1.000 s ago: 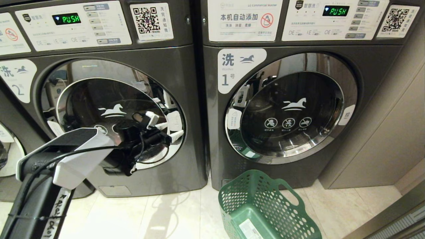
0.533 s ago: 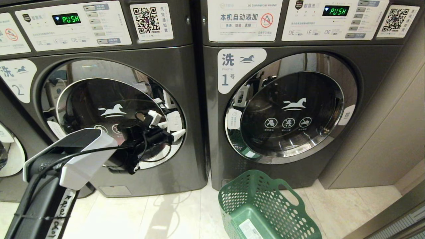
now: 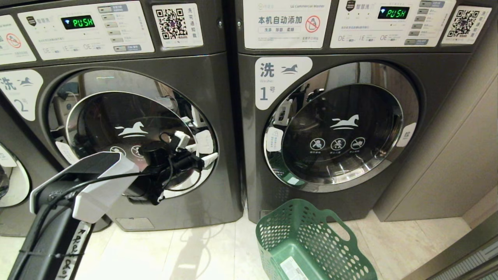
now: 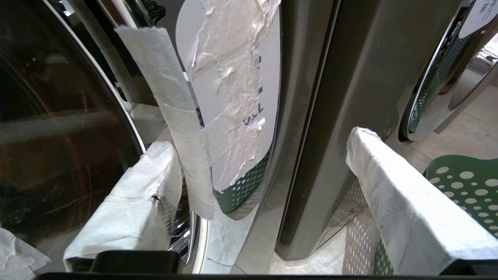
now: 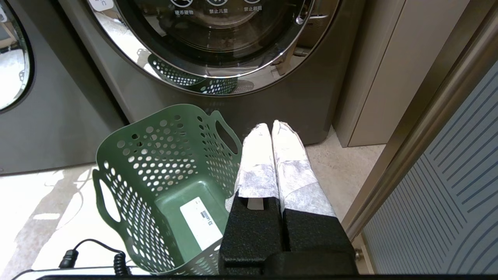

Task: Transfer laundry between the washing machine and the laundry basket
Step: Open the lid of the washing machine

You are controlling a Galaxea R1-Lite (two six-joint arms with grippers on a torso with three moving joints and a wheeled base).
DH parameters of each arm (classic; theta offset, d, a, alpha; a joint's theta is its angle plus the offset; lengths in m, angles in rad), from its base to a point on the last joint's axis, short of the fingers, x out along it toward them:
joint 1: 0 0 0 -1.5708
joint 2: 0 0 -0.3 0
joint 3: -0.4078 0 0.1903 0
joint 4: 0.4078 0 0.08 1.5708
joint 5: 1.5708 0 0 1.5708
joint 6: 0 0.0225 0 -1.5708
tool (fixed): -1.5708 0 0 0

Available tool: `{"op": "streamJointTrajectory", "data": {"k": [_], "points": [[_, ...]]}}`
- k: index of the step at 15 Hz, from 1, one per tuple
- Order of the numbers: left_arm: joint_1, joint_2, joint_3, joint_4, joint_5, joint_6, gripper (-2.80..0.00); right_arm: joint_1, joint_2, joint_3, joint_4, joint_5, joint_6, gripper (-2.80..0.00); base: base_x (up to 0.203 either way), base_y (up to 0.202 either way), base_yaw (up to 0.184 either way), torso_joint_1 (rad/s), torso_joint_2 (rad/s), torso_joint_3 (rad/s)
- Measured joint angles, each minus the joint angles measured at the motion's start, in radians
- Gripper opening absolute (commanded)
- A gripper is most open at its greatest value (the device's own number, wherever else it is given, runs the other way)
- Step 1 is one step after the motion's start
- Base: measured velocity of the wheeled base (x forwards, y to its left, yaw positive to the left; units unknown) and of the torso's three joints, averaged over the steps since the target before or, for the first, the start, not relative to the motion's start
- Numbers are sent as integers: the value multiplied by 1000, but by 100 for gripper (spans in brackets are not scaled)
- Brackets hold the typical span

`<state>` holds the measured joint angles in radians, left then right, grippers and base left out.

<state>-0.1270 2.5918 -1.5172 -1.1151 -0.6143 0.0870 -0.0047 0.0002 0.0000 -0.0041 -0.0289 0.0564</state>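
The washing machine (image 3: 212,89) marked "2" stands at the left, and its chrome-ringed glass door (image 3: 116,112) is closed. My left gripper (image 3: 196,149) is at the door's right rim with its white-wrapped fingers spread wide and nothing between them. In the left wrist view the left gripper (image 4: 262,142) straddles the rim, close to a taped white label (image 4: 233,97). The green laundry basket (image 3: 307,241) stands on the floor before machine "1", empty but for a white sticker (image 5: 200,221). My right gripper (image 5: 271,128) hangs shut beside the basket (image 5: 155,163). No laundry is in view.
Machine "1" (image 3: 334,128) stands to the right with its door closed. A beige cabinet panel (image 3: 447,155) and a ribbed door frame (image 5: 447,175) close off the right side. A black cable (image 5: 93,252) lies on the pale tiled floor (image 3: 186,252).
My left arm has hardly moved, keeping the open gripper at the door's right rim. Basket and right gripper are unchanged.
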Motion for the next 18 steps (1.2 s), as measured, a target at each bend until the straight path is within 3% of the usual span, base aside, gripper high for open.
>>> {"op": "streamJointTrajectory", "data": {"k": [3,4,8,16,17,18], "points": [[0,5,-10,1,0,-1,0,0,0,0,0,0,0,-280,0,0,0,0,0,0],[0,8,-21,3,-1,-2,-280,0,0,0,0,0,0,-280,0,0,0,0,0,0],[1,24,-65,5,-7,-36,-280,0,0,0,0,0,0,-280,0,0,0,0,0,0],[3,37,-73,0,-21,-37,-280,0,0,0,0,0,0,-280,0,0,0,0,0,0],[3,37,-72,0,-22,-39,0,0,0,0,0,0,0,-280,0,0,0,0,0,0],[3,37,-71,0,-24,-45,0,0,0,0,0,0,0,-280,0,0,0,0,0,0]]}}
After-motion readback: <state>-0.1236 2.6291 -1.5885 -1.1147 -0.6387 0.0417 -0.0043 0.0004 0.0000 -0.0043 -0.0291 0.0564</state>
